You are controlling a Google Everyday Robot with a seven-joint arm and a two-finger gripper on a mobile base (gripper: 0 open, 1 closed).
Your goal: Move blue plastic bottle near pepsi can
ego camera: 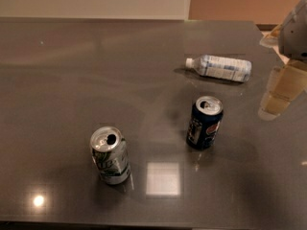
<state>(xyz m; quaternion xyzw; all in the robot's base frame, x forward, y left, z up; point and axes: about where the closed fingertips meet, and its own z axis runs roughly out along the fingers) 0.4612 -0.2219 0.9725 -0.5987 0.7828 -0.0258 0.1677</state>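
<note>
The blue plastic bottle (219,67) lies on its side on the grey table (72,80) at the back right. It is clear, with a white cap pointing left and a pale blue-and-white label. The pepsi can (205,122) stands upright in front of it, dark blue with a silver top, a short gap away. My gripper (280,91) hangs at the right edge of the view, to the right of the bottle and above the table. It touches neither the bottle nor the can.
A silver-white can with green markings (110,155) stands upright at the front left. The table's far edge meets a pale wall, and its right corner lies behind my arm (295,30).
</note>
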